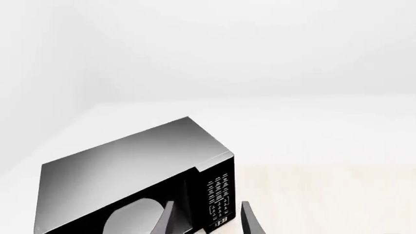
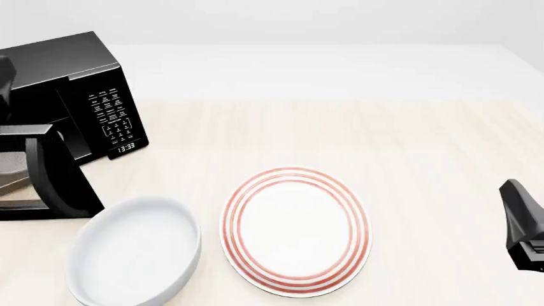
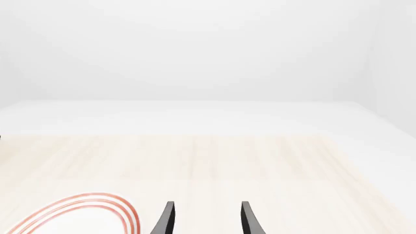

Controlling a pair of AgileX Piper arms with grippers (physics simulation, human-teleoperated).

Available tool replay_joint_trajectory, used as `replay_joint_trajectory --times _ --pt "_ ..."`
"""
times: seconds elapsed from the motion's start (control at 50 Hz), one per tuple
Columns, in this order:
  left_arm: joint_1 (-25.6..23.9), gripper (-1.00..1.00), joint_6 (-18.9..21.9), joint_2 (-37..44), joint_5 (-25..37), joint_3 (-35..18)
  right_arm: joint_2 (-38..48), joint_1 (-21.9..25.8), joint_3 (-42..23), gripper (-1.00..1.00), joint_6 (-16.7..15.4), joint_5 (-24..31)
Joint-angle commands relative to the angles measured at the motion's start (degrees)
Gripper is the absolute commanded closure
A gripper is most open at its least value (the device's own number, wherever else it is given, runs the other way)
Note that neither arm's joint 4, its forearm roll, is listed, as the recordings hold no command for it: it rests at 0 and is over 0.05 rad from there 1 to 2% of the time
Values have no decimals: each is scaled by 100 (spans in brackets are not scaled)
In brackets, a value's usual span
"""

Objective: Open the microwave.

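The microwave is a black box at the table's far left, with a white-lettered keypad and a small clock display. In the front view its glass door stands swung out from the body toward the camera. The left wrist view looks down on the microwave, with a pale round turntable showing. My left gripper is open in front of the keypad edge, holding nothing. Only a dark piece of the left arm shows in the front view. My right gripper hovers open at the right edge, far from the microwave.
A white bowl sits near the front left, just below the open door. A white plate with red rings lies beside it at the front centre. The light wooden table stretches right and back.
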Motion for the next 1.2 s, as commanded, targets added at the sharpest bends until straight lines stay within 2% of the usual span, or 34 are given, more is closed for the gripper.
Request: replay_joint_trajectory --times 0.02,0.3,0.56,0.6,0.66,0.88,0.9,1.16,1.2 --pt "-111 -100 57 536 306 -621 -3 -1 0 -100 1 1" --pt "-286 -100 91 1434 844 -1540 -1 0 0 -100 0 0" --pt "-183 -100 24 1629 1316 -1831 1 0 0 -100 0 0" --pt "-179 -100 196 1703 1453 -1876 -1 -2 0 -100 1 0" --pt "-104 -100 161 1665 1568 -1921 0 -1 0 -100 -3 0" --pt "-259 -100 30 1877 2266 -2314 3 0 0 -100 1 -1" --pt "-246 -100 121 1902 2323 -2321 3 1 0 -100 -1 -1" --pt "-365 -100 -127 2080 2498 -2371 0 0 0 -100 0 0" --pt "-361 -100 -134 2068 2537 -2384 -257 -3 -4 -100 -4 261"
